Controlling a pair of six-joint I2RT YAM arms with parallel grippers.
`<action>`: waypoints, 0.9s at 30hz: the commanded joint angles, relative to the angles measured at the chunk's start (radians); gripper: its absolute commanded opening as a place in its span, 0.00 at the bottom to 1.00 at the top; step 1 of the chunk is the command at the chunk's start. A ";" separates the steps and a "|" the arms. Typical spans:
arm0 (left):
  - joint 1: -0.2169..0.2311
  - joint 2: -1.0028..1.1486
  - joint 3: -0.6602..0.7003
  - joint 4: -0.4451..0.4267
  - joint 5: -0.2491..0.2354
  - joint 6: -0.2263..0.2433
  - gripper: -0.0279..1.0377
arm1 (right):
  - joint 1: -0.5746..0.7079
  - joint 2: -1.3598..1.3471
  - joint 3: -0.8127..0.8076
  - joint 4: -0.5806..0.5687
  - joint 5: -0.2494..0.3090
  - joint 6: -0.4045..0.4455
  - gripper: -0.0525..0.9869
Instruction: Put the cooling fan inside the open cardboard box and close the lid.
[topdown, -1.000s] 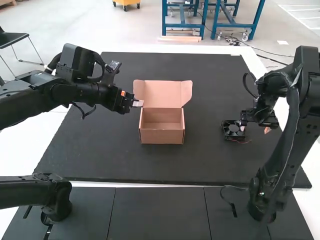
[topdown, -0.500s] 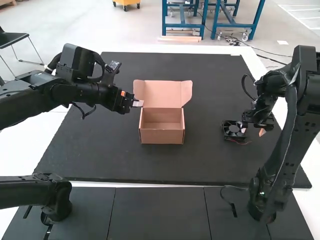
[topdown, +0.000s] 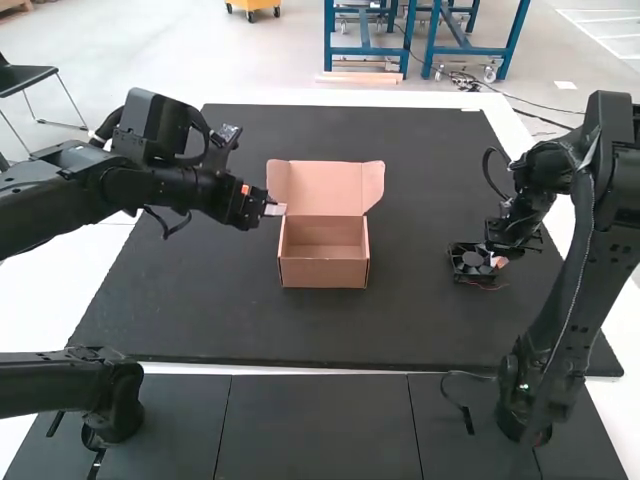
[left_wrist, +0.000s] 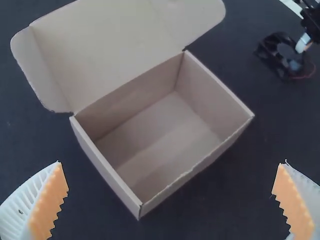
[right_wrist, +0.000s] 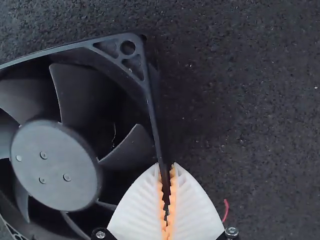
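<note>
I see a black textured mat (topdown: 200, 300) spread over a white table (topdown: 50, 300). Near the mat's middle stands an open brown cardboard box (topdown: 323, 270), its lid flap raised on the twelve o'clock side. At the box's three o'clock, well apart, a black square-framed cooling fan (topdown: 470, 262) rests on the mat.

Right gripper (topdown: 499, 261), right of frame: its fingers (right_wrist: 140, 210), spread a second ago, have closed on the cooling fan (topdown: 470, 262) frame edge. Fan has shifted slightly rightward.
</note>
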 joint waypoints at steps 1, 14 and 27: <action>-0.003 -0.032 0.043 -0.009 0.013 -0.007 0.93 | 0.001 0.013 0.034 0.007 -0.015 0.008 0.03; -0.010 -0.047 0.008 -0.058 -0.020 -0.014 0.93 | 0.001 -0.050 0.074 -0.062 -0.065 0.149 0.03; -0.004 -0.107 -0.029 -0.113 -0.135 -0.014 0.93 | 0.035 -0.324 0.012 -0.139 -0.101 0.178 0.03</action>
